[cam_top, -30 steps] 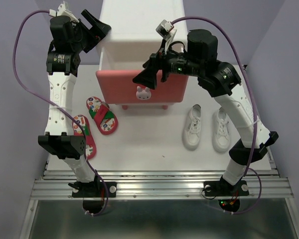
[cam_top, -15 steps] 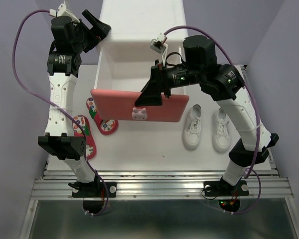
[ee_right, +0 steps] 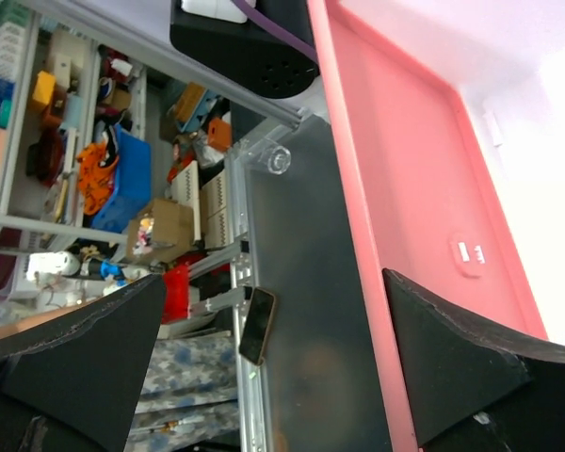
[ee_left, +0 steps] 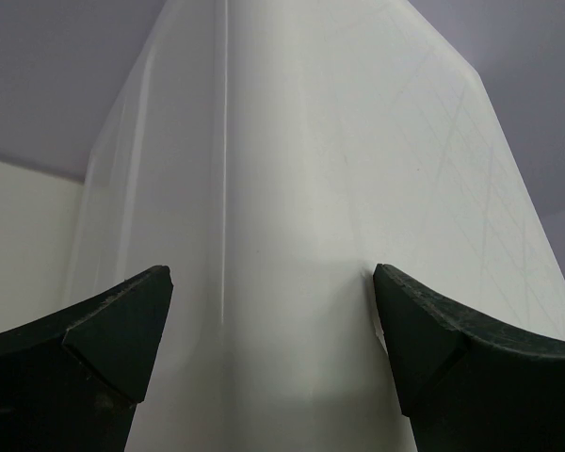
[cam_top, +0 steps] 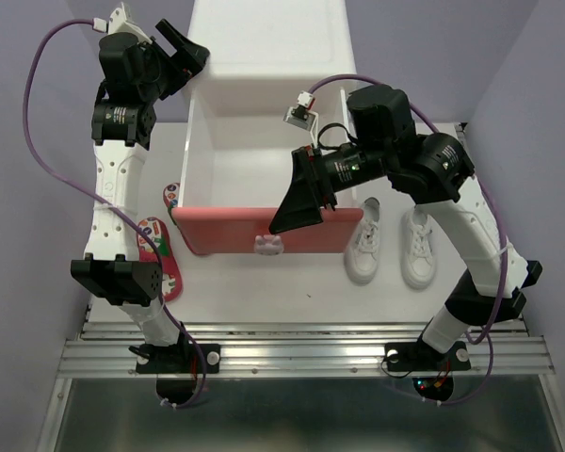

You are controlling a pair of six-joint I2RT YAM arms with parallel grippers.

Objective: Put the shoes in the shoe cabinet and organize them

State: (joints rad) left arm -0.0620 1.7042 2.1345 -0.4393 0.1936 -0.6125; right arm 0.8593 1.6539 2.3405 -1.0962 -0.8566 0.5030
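Note:
The white shoe cabinet point(cam_top: 264, 47) stands at the back. Its upper drawer is pulled far out, with the white inside point(cam_top: 245, 169) showing bare and the pink front point(cam_top: 235, 231) with a bunny knob point(cam_top: 266, 246) nearest me. My right gripper point(cam_top: 297, 202) is open, its jaws astride the pink front's top rim point(ee_right: 405, 169). My left gripper point(cam_top: 184, 52) is open against the cabinet's front left corner. The white sneakers point(cam_top: 365, 240) point(cam_top: 419, 247) stand side by side right of the drawer. One red sandal point(cam_top: 158, 254) lies at the left; the other point(cam_top: 171, 196) is mostly hidden under the drawer.
The white tabletop point(cam_top: 292, 282) ends at a metal rail point(cam_top: 301, 353) by the arm bases. Purple walls close in the left and right sides. The open drawer overhangs the table's middle. The lower drawer is hidden beneath it.
My right gripper has moved toward the near edge and the upper drawer has slid out with it, now covering most of one sandal. The left arm has stayed put.

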